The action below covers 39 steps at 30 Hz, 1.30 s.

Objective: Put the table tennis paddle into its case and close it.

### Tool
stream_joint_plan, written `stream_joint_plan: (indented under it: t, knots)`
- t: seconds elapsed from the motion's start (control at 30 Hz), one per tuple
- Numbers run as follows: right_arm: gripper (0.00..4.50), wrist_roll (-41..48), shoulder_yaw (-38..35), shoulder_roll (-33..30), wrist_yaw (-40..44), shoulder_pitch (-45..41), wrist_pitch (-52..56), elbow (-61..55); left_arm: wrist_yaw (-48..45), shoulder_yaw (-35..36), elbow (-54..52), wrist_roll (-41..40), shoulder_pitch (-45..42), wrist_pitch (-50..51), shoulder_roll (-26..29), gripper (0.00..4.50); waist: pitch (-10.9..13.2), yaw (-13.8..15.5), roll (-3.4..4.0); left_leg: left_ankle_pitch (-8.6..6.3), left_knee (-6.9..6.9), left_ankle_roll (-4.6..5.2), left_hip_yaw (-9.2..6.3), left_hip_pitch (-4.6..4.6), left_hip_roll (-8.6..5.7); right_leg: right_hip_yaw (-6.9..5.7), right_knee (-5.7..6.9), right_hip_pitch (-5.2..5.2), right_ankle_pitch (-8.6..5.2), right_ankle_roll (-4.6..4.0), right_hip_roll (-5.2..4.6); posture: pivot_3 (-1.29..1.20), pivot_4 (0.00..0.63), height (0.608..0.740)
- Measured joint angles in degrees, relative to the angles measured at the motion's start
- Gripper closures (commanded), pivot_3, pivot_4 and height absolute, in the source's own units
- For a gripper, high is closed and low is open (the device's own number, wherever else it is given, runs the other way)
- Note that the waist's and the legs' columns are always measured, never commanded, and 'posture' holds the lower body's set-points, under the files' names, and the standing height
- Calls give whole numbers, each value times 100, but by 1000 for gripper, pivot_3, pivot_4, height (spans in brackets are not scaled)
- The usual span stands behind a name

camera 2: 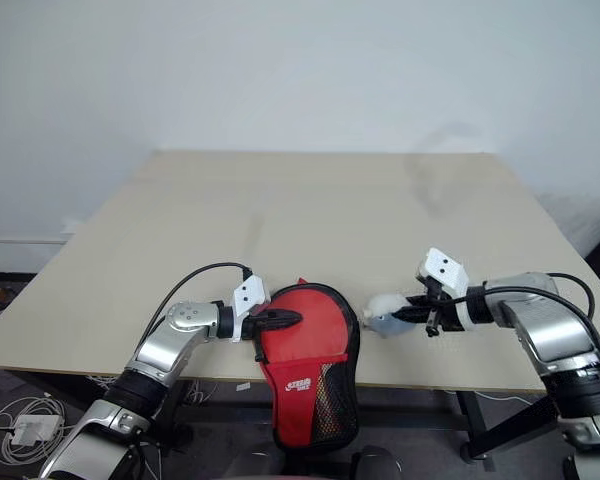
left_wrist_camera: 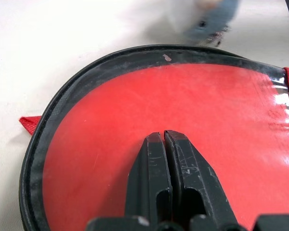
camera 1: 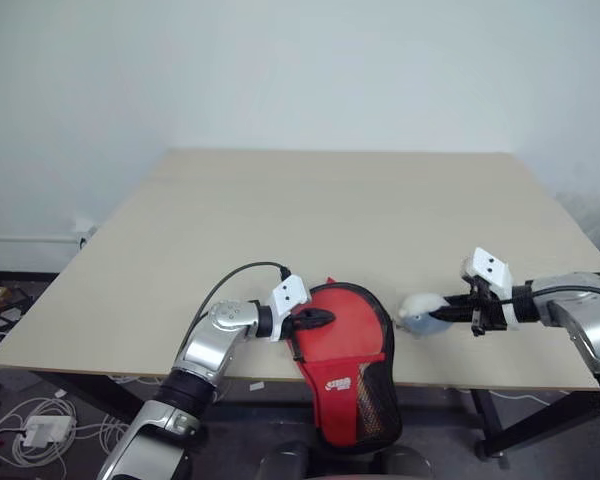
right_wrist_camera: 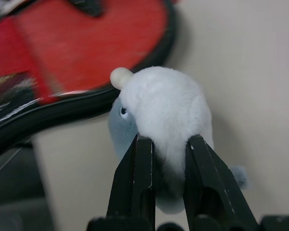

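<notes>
The case (camera 1: 345,365) overhangs the near desk (camera 1: 310,240) edge, left gripper (left_wrist_camera: 164,137) jaws clenched atop it; right gripper (right_wrist_camera: 169,142) jaws grasp a plush toy (right_wrist_camera: 166,108) to its right.

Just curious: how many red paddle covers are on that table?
1. The case lies at the table's near edge, hanging partly over it, beside the left pincer. None other shows.

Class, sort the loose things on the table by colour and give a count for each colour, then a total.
Red: 1, the case, its black-mesh end hanging over the table's near edge, with the left gripper shut on top of it.
White and pale blue: 1, the plush toy held in the right gripper.
Total: 2
</notes>
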Motion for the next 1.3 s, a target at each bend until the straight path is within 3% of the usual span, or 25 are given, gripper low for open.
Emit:
stream_joint_plan:
  t: [0.53, 1.03, 1.3]
  knots:
    - [3848, 716, -98, -1223, 972, 1381, -150, -1656, -157, -25, 98, 1, -65, 0, 25, 4500, 7, 20, -12, -32, -9, 49, -5, 57, 0, 3, -24, 58, -21, 13, -5, 0, 0, 706]
    - [3848, 1104, -455, -1915, 1477, 2452, -316, -2576, -234, -7, 217, 1, -137, 0, 81, 4500, 16, 25, -25, -44, -47, 66, -6, 93, 0, -11, -47, 61, -21, 13, -23, 0, 0, 706]
    - [3848, 820, -367, -1688, 1017, 1913, -393, -2222, -236, -2, 238, 1, -147, 0, 76, 4500, 16, 27, -24, -44, -84, 66, -7, 96, 0, -24, -108, 62, -18, 17, -26, 0, 0, 706]
